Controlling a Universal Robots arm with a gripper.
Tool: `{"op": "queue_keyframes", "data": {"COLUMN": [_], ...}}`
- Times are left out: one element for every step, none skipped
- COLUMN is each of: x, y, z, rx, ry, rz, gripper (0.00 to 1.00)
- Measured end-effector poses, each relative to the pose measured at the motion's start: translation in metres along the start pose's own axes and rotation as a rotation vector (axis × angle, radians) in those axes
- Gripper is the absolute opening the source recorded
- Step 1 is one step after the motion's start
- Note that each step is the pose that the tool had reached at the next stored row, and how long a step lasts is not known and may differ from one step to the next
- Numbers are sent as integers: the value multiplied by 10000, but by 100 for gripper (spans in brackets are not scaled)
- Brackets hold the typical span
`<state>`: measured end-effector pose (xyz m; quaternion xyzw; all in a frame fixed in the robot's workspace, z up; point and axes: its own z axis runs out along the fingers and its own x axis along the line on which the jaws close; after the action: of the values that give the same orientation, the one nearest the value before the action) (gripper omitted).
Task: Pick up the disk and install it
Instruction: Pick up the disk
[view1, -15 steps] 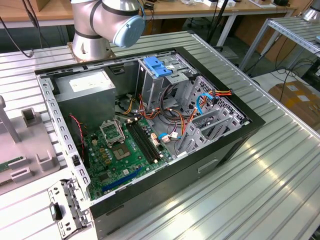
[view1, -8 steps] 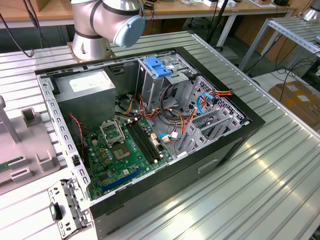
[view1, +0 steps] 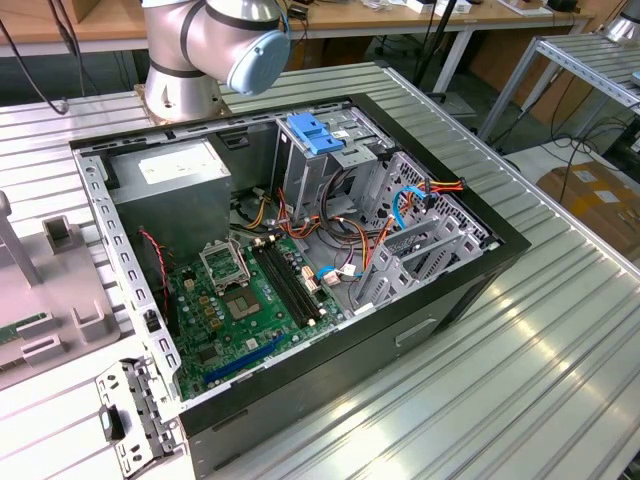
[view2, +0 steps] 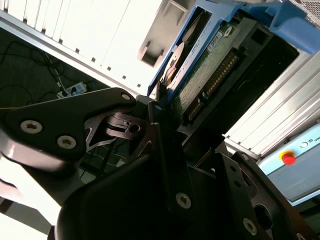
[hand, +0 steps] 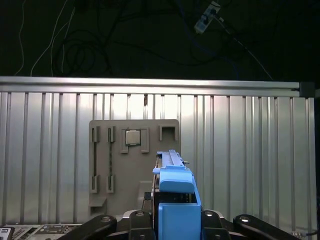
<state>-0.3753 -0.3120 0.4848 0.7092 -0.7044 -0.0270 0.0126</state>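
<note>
**Gripper** (hand: 176, 224): black. Jaws clamped on the disk (hand: 175, 187), one each side of its bright blue carrier rail. Linkage arms (view2: 60, 127) w/ silver screws show in second wrist view.

**Disk**: held edge-on in gripper, over the ribbed table (hand: 250, 150). Seen against the edge of a grey fixture plate (hand: 132, 165); can't tell if it touches the plate. In second wrist view: green circuit-board side (view2: 210, 70) w/ a row of connector pins, blue rail along one long edge.

**Fixture plate**: flat on table, several slots & recesses. A small square silver chip (hand: 132, 136) sits in one recess.

**PC case** (view1: 470, 300): black, lying on its side, open. Centre of exterior view.
- Power-supply box (view1: 170, 185): grey, white label, upper left of case.
- Motherboard (view1: 240, 300): green, lower left of case.
- Drive cage (view1: 330, 170): bare metal, upper centre of case, light-blue latch piece (view1: 318, 133) on top.
- Cables (view1: 400, 215): orange, red, blue, running btwn cage & board.

**Arm** (view1: 215, 40): silver w/ pale-blue joint cap, top of exterior view. Base stands on table just behind case.

**Grey jig** (view1: 60, 290): at the exterior view's left edge, mid-frame, beside case.

**Metal bracket** (view1: 135, 420): loose on table, lower left corner of exterior view, near case corner.

**Red button** (view2: 288, 158): on a pale box beyond the table, second wrist view.

**Power strip** (hand: 205, 20): on dark floor among cables, past table edge, first wrist view.
</note>
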Motion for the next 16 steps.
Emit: {"op": "queue_keyframes", "data": {"x": [1, 2, 2, 3, 3, 4, 4, 5, 6, 7, 7, 8, 9, 10, 11, 12], "y": [-7, -16, -23, -30, -37, -45, -51, -59, -66, -72, -78, -86, -92, -103, -111, -117], "z": [-1, -1, -2, -2, -2, -3, -3, -3, -4, -4, -5, -5, -5, -6, -6, -7], "rx": [0, 0, -1, 0, 1, 0, 0, 0, 0, 0, 0, 0, 0, 0, 0, -1], "ry": [0, 0, 1, 0, 0, 0, 0, 0, 0, 0, 1, 0, 0, 0, 0, 0], "rz": [0, -1, 0, 0, -1, 0, 0, 0, 0, 0, 0, 0, 0, 0, 0, 0], "gripper": [36, 36, 36, 36, 36, 36, 36, 36, 36, 36, 36, 36, 36, 36, 36, 36]}}
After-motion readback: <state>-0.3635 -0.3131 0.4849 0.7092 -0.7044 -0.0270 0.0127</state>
